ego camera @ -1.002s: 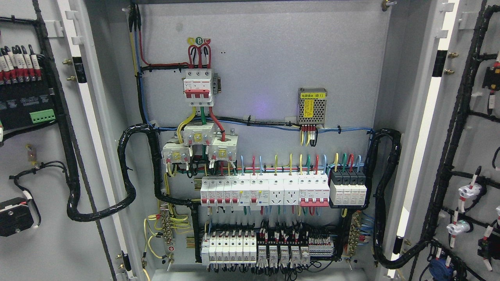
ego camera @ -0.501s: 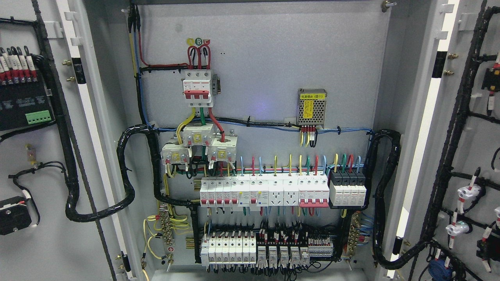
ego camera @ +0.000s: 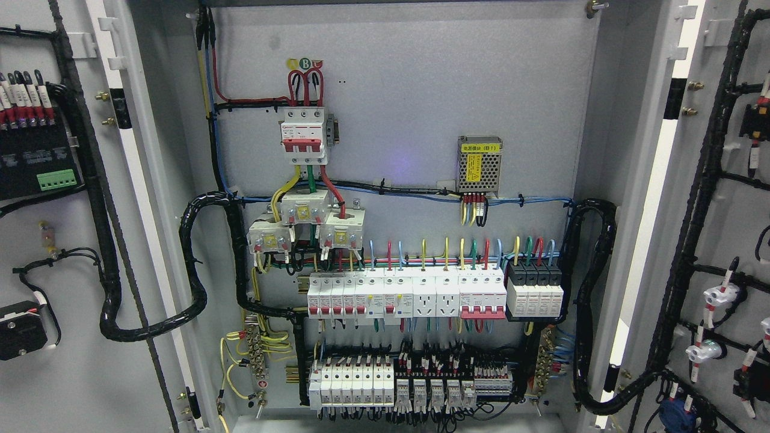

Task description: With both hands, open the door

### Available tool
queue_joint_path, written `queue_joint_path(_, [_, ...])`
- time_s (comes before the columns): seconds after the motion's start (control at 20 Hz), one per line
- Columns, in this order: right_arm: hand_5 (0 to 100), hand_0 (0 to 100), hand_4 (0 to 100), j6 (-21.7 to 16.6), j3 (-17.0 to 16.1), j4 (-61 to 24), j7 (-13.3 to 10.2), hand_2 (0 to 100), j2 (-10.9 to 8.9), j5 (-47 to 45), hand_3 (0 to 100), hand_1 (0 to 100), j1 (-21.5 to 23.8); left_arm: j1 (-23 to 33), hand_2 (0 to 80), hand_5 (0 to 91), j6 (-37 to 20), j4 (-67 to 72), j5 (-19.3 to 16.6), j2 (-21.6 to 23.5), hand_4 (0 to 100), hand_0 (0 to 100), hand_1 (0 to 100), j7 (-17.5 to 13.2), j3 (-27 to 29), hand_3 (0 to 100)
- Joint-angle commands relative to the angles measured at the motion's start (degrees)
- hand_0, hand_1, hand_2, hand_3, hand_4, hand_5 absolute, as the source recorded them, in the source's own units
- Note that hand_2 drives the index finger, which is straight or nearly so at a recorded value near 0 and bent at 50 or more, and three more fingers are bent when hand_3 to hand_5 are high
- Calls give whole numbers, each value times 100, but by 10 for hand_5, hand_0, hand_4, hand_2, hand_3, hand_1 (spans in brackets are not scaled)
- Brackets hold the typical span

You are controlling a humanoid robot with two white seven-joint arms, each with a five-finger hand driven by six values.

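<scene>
Neither of my hands shows here, so I cannot tell how they stand. Nearest me, the left door (ego camera: 60, 361) and right door (ego camera: 728, 240) stand swung wide to either side, their inner faces strung with cable looms. I judge them stiff, hinged steel, best held by a bare edge. Beyond, the cabinet back panel (ego camera: 421, 90) carries breakers (ego camera: 406, 293).
</scene>
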Motion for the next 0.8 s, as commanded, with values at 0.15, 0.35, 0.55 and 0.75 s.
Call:
queue_joint_path(0.15, [0, 0, 0, -622, 350, -415, 13, 0, 13, 14, 0, 0, 32, -4, 0, 0, -44, 36, 6, 64, 32, 0, 0, -4, 3, 0])
queue_joint_path(0.35, [0, 0, 0, -622, 526, -477, 13, 0, 13, 58, 0, 0, 32, 5, 0, 0, -44, 28, 14, 82, 32, 0, 0, -4, 12, 0])
queue_joint_path(0.55, [0, 0, 0, -622, 605, -538, 30, 0, 22, 67, 0, 0, 49, 5, 0, 0, -53, 19, 14, 91, 33, 0, 0, -12, 12, 0])
queue_joint_path(0.75, [0, 0, 0, -631, 667, -573, 48, 0, 31, 75, 0, 0, 67, 14, 0, 0, -53, 19, 14, 100, 33, 0, 0, -12, 21, 0])
